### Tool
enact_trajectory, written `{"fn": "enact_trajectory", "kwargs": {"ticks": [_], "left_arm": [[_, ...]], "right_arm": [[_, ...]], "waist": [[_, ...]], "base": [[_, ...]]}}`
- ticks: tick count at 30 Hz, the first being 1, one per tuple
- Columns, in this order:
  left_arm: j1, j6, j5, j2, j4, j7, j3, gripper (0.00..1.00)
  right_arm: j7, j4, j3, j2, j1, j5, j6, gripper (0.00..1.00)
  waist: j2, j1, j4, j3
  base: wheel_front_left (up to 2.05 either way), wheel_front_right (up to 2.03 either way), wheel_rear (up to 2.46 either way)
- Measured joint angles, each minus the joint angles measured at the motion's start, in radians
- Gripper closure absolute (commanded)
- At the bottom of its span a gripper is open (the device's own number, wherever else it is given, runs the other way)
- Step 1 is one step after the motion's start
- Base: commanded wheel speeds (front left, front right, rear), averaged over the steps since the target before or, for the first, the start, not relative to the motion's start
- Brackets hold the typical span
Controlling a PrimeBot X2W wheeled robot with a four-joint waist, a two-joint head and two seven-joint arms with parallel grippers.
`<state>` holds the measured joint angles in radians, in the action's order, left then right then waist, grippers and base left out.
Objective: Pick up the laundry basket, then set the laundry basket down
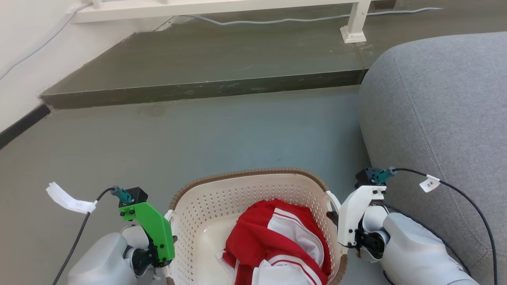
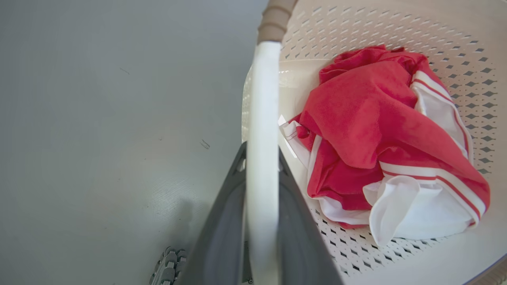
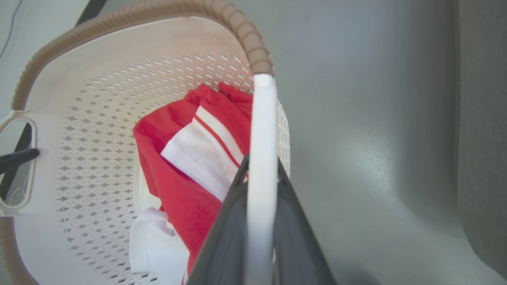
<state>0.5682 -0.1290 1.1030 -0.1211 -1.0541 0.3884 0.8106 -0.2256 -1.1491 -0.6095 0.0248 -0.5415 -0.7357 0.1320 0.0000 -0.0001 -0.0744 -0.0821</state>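
The laundry basket is cream-white and perforated with a brown woven-look rim, and sits low in the head view between my two arms. A crumpled red and white garment lies inside it. My left gripper is shut on the basket's left white handle, whose bar runs between the two dark fingers. My right gripper is shut on the right white handle in the same way. Through the far handle hole in the right wrist view a dark finger of the left gripper pokes in.
A large grey upholstered seat rises close on the right of the basket. Ahead, a raised dark step crosses the grey floor, with a white post and cables on it. A white wall borders the left.
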Motion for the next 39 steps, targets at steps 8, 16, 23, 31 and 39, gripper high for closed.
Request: {"fn": "enact_trajectory", "kwargs": {"ticks": [8,16,23,31,39], "left_arm": [[-0.001,0.000,0.003,-0.002,0.001,0.007,0.005,1.00],[-0.001,0.000,0.015,-0.004,0.001,0.007,0.008,1.00],[-0.001,0.000,0.018,-0.007,0.004,0.007,0.017,1.00],[0.001,0.000,0.017,-0.013,0.012,-0.024,0.027,1.00],[0.028,0.000,0.010,-0.019,0.026,-0.067,0.028,1.00]], "right_arm": [[-0.006,0.000,-0.012,0.000,0.000,-0.014,0.000,1.00],[-0.006,0.000,-0.017,0.001,0.000,-0.024,0.000,1.00],[-0.002,0.000,-0.022,0.001,0.000,-0.040,0.000,1.00],[0.049,0.007,-0.025,0.000,-0.003,-0.040,0.000,1.00],[0.093,0.010,-0.027,0.001,-0.016,-0.040,-0.001,1.00]], "waist": [[0.0000,0.0000,-0.002,0.005],[0.0000,0.0000,0.000,0.006],[0.0000,0.0000,0.000,0.004],[0.0000,0.0000,0.007,-0.019],[0.0000,0.0000,0.014,-0.066]], "base": [[0.00,0.00,0.00],[0.00,0.00,0.00],[0.00,0.00,0.00],[0.00,0.00,0.00],[0.00,0.00,0.00]]}}
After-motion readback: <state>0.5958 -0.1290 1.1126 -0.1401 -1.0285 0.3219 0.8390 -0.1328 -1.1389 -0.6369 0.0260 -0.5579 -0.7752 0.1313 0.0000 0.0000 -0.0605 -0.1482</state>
